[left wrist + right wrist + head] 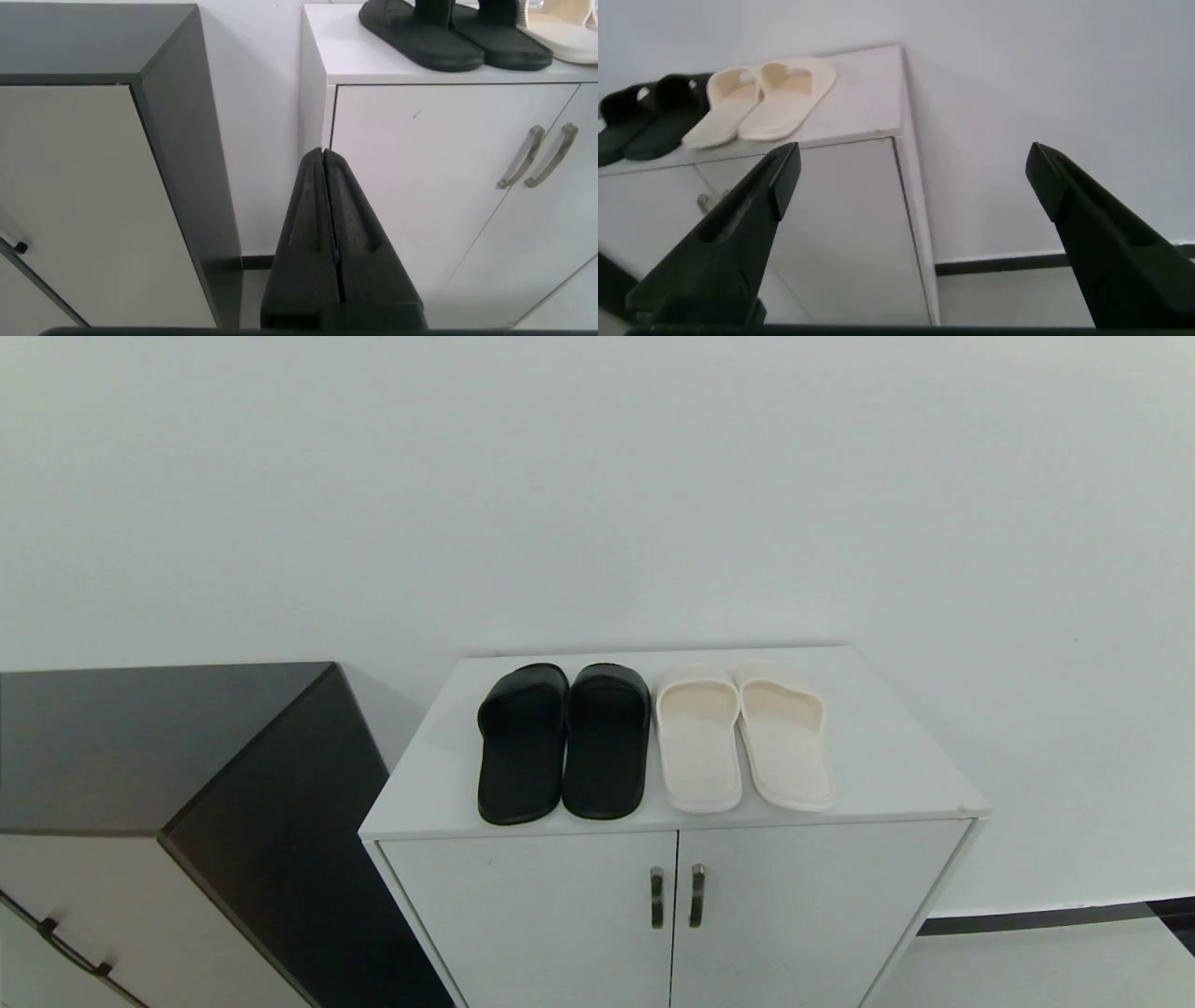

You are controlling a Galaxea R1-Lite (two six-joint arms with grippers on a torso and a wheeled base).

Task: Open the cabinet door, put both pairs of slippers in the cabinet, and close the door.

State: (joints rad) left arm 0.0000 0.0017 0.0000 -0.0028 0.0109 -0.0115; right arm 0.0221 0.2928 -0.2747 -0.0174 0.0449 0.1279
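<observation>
Black slippers (564, 742) and cream slippers (742, 735) sat paired atop the shut cabinet (523, 915) | looked light, bendy foam; best taken by the strap | rigid bar handles (696, 894) for doors | left gripper (329, 233) pressed together, right gripper (913, 159) spread

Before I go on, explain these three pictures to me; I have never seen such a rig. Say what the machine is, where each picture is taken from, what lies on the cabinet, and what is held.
This is a two-armed robot on wheels. The large picture comes from a camera on its head, looking down at a white cabinet with both doors shut. On top lie a black pair of slippers and, to the robot's right of it, a cream pair. The other two pictures come from cameras on the wrists. The left gripper is shut on nothing; the right gripper stands open, fingers wide apart. Nothing is held.
</observation>
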